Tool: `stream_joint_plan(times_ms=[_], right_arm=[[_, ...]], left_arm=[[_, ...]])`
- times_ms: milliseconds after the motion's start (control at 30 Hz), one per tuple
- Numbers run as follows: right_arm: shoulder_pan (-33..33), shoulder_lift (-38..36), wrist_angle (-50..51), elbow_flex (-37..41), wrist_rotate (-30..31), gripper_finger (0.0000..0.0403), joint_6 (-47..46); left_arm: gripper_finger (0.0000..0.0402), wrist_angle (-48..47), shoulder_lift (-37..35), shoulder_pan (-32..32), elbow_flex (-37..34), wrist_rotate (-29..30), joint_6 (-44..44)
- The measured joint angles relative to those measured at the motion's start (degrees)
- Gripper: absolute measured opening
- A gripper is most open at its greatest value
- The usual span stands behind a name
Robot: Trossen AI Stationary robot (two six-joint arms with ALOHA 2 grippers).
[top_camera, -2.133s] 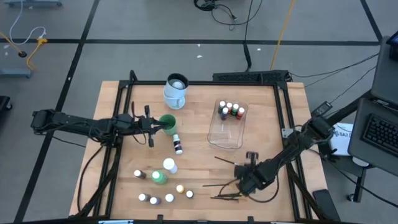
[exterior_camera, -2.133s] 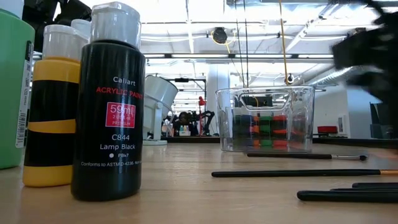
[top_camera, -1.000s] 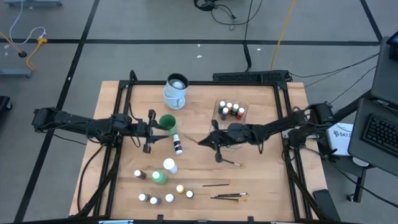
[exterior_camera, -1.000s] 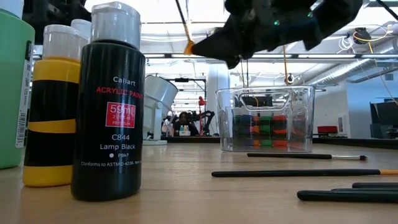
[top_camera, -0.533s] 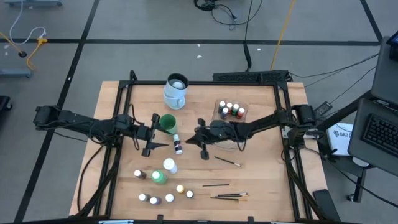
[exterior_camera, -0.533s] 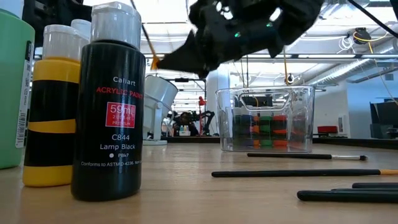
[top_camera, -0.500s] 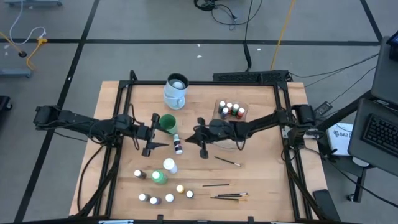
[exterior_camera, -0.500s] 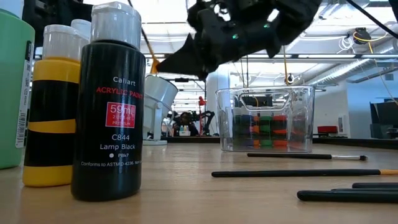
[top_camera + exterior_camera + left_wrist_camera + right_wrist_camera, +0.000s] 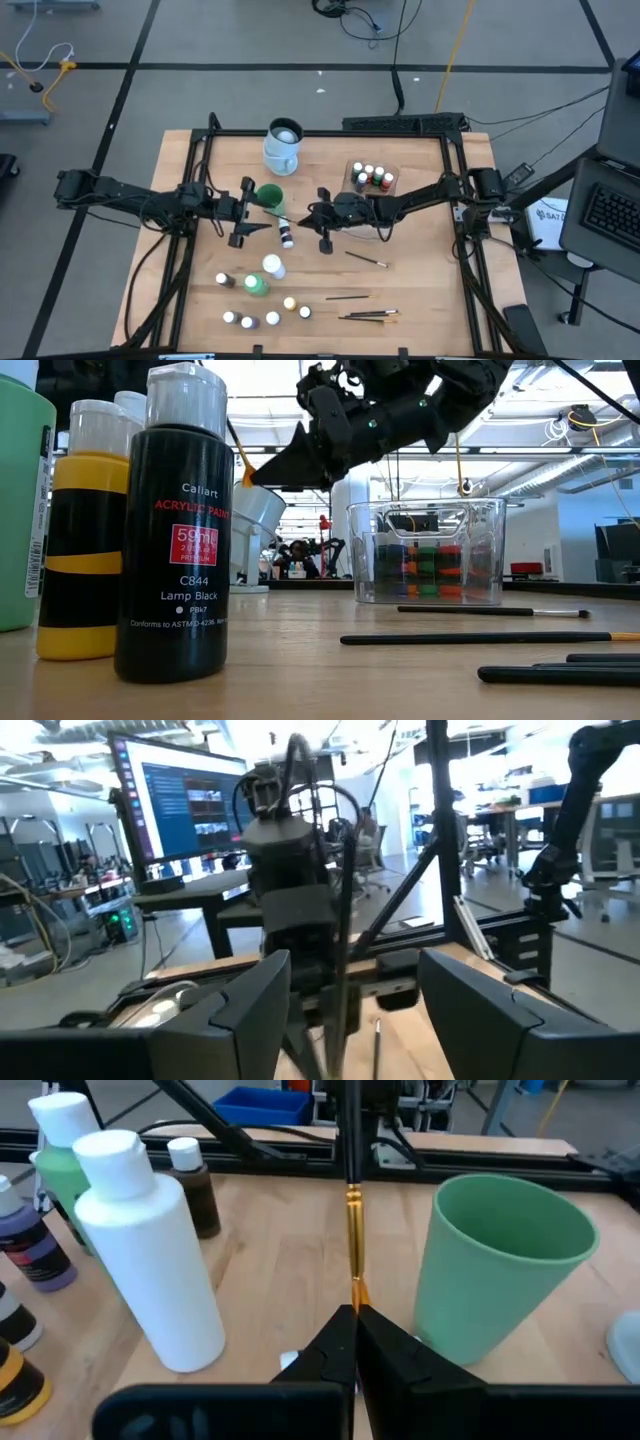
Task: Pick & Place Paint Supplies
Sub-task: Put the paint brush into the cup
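Observation:
My right gripper (image 9: 354, 1316) is shut on a thin dark-handled brush (image 9: 350, 1170) above the middle of the table, beside the green cup (image 9: 500, 1270). The brush's free handle end (image 9: 341, 920) reaches between the fingers of my left gripper (image 9: 258, 212), which stands open and apart from the brush. Small white-capped bottles (image 9: 248, 320) and a larger green one (image 9: 257, 286) stand near the front edge. A white bottle (image 9: 272, 266) and a small dark one (image 9: 287, 236) are closer to the cup. More brushes (image 9: 368, 316) lie flat at the front right. My right gripper pinches the brush between its two fingertips at the orange bristles (image 9: 357, 1293) just beside the gold ferrule. The bristle end is hidden by the fingers. The fingers come about level from the table's right, with the brush sticking out ahead along them. It is lifted clear, its handle slanting upward (image 9: 232, 438).
A clear tub (image 9: 425, 550) holding several small bottles stands at the back right, under my right arm. A white-and-pale-blue mug (image 9: 283, 146) stands at the far edge. One brush (image 9: 366, 259) lies alone in front of the tub. Black frame rails (image 9: 463, 215) border the table.
My right gripper has carried the brush toward the table's left and up to the open left gripper. The brush has stayed clear of the table. My left gripper has tipped slightly upward in place.

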State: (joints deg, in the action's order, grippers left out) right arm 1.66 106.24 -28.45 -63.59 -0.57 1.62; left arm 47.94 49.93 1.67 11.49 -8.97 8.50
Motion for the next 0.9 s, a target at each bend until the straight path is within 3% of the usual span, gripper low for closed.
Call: stream_joint_plan(times_ms=[600,733,900], right_arm=[[-0.89,0.00,2.56,0.02,0.60,0.0000,-0.93],[-0.89,0.00,2.60,0.02,0.57,0.0000,-0.93],[-0.89,0.00,2.60,0.02,0.56,0.0000,-0.93]], left_arm=[[0.0216,0.20,0.00,0.02,0.00,-0.52,0.43],[0.0176,0.62,0.00,0.02,0.00,0.27,0.78],[0.0095,0.64,0.00,0.02,0.00,0.72,0.86]])
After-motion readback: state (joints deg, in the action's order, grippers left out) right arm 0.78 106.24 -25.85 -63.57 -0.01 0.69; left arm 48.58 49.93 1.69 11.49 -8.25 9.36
